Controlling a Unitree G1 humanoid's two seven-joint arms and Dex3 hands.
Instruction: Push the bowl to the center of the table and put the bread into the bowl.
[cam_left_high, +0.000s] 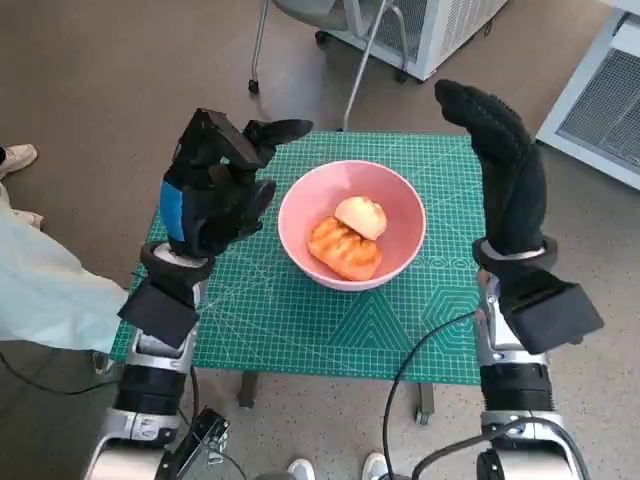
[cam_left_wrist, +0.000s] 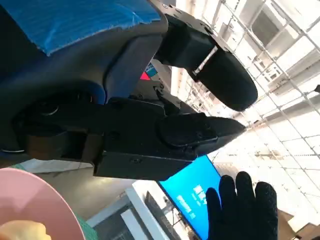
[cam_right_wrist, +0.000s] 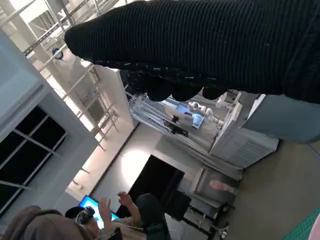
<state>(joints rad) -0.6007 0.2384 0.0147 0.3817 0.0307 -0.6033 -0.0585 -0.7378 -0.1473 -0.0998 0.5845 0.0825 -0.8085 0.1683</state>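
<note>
You are looking steeply down from the robot's head at a small table (cam_left_high: 300, 330) covered by a green cutting mat printed with pale grid lines and geometric shapes. A pink bowl (cam_left_high: 351, 224) sits near the middle of the mat, and two pieces of bread (cam_left_high: 345, 246) lie inside it: a golden-brown ridged one nearer the robot and a paler round one touching it on the far side.

Your left hand (cam_left_high: 215, 190), black with blue tape on its back, is raised above the mat just left of the bowl; its fingers are apart and it holds nothing. Your right hand (cam_left_high: 505, 165), in the black knitted glove, is upright to the right of the bowl with its fingers straight, also holding nothing. Neither hand touches the bowl.

Around the table the floor is brownish grey. Beyond the far edge stand the metal legs of a wheeled chair (cam_left_high: 300, 50) and a white cabinet with vents (cam_left_high: 440, 30); another white vented unit (cam_left_high: 605, 100) is at the far right. A pale green sleeve (cam_left_high: 45, 285) of a person reaches in from the left.

The left wrist view shows a bright gridded ceiling and a blue screen (cam_left_wrist: 192, 192). The right wrist view shows a white room with tall windows and a person (cam_right_wrist: 115, 215) with raised hands.
</note>
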